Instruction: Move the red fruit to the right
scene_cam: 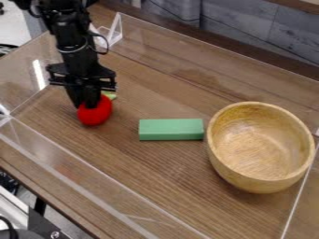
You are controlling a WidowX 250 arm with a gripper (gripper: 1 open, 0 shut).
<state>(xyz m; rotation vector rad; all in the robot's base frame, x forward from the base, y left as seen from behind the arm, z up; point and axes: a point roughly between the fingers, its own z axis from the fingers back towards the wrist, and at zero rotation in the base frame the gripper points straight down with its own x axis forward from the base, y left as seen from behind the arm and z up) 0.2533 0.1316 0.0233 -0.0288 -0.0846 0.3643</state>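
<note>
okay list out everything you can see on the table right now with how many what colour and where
strawberry: one, red with a green top, left side of the table, under the gripper
block: one, green, rectangular, lying flat in the middle
bowl: one, light wood, upright on the right, nothing visible inside
table: one, dark brown wood, with a clear plastic wall around its edges
gripper: one, black, pointing down, its fingers drawn in around the top of the strawberry
</note>
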